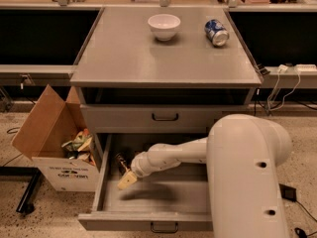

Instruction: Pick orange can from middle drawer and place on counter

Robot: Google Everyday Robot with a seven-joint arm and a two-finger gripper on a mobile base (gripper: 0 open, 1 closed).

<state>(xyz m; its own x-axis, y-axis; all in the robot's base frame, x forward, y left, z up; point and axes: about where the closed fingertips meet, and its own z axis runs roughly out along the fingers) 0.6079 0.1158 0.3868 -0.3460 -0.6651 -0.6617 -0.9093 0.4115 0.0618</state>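
Observation:
The orange can (121,162) lies in the open middle drawer (163,197), near its left wall toward the back, small and shiny. My gripper (127,179) is down inside the drawer, just in front of and slightly right of the can, close to it and pointing down-left. My white arm (168,156) reaches in from the right. The grey counter (148,58) is the cabinet's flat top above.
A white bowl (164,26) and a blue and white can (216,31) on its side sit at the back of the counter. A closed drawer (165,117) is above the open one. An open cardboard box (59,148) of rubbish stands left of the cabinet.

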